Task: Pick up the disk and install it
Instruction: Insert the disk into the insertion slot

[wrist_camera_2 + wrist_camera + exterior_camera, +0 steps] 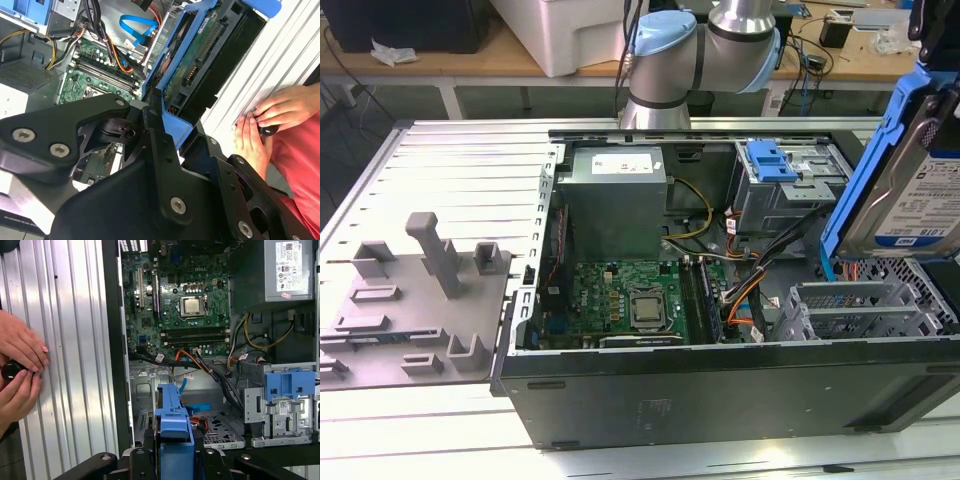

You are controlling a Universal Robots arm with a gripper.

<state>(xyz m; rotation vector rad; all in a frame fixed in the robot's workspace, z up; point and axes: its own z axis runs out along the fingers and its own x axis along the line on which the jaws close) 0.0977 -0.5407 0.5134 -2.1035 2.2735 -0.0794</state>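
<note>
I see my black tool (174,457) clamped on the blue-framed flat silver disk (912,188), which hangs tilted at the exterior view's upper right, above the open black computer case (720,400).

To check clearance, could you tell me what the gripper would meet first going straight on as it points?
With the disk clamped in the gripper leading, probably the perforated bay floor inside the computer case; depth is unclear.

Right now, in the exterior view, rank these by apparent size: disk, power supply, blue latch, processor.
disk, though nearness to the camera inflates it
power supply
blue latch
processor, only slightly smaller than the latch
</note>
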